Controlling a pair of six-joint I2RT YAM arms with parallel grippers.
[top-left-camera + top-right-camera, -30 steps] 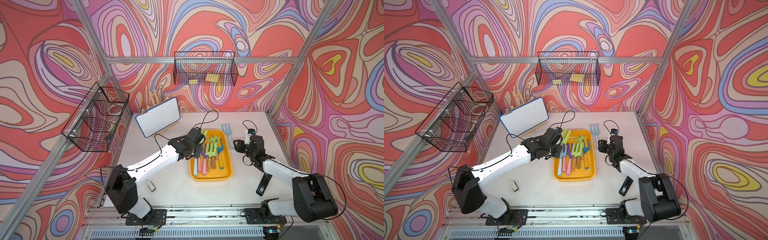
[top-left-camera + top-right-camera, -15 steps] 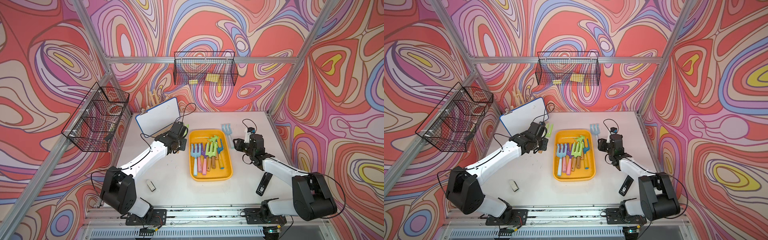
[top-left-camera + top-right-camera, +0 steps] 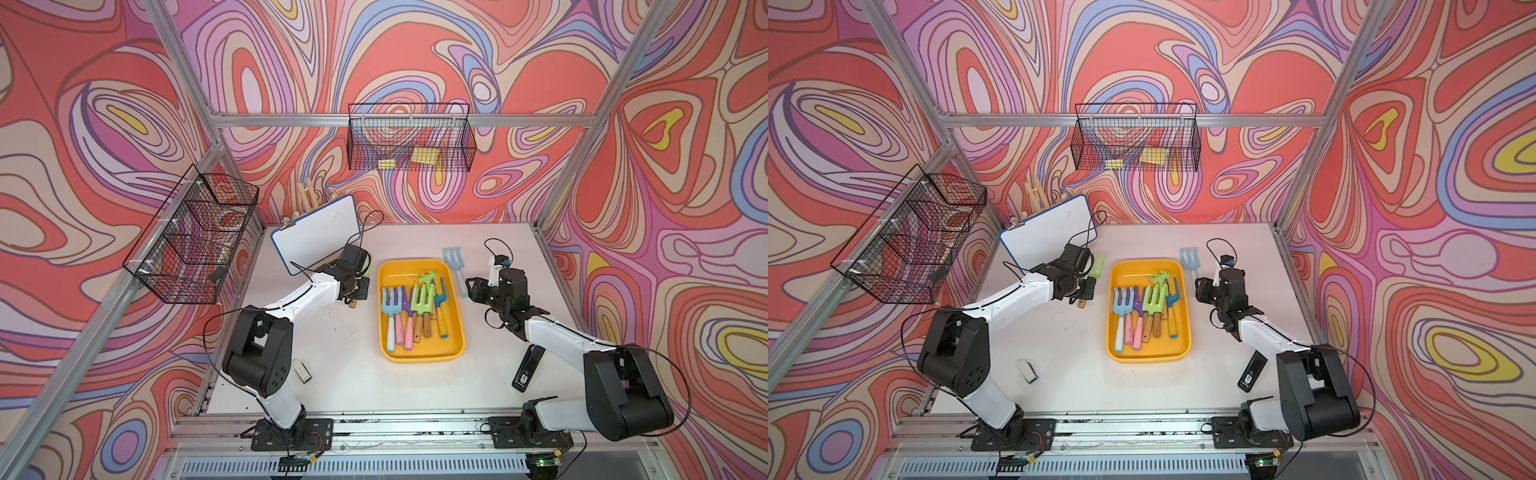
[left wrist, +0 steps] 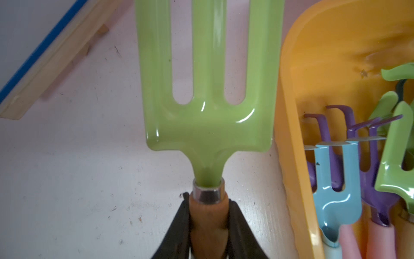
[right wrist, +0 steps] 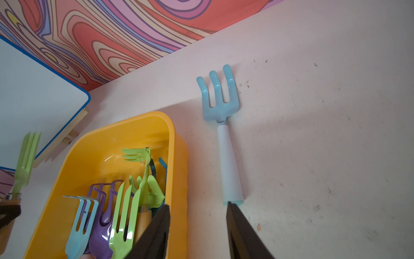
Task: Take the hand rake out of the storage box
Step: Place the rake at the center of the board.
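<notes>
Your left hand [image 4: 209,215] is clenched on the wooden handle of the green hand rake [image 4: 208,125], just behind the metal collar. The rake is already outside the storage box [image 3: 419,358]; in both top views it sits left of centre, parallel to the box's long left rim and just beside it. You cannot tell from these views whether it rests on the counter [image 3: 353,386] yet, so bring it down level, letting tines and handle meet the surface together, and release only once it lies flat. Mind the edges: the yellow rim runs close along one side of the tines, and the whiteboard [image 3: 316,239] on its wooden stand is near on the other, toward the upper left of the frame. Your open room is the bare counter toward the lower left. Your right hand [image 5: 197,205] has its jaws parted and grasps nothing, near the box's right rim by the blue rake [image 5: 220,101]; leave it there.
</notes>
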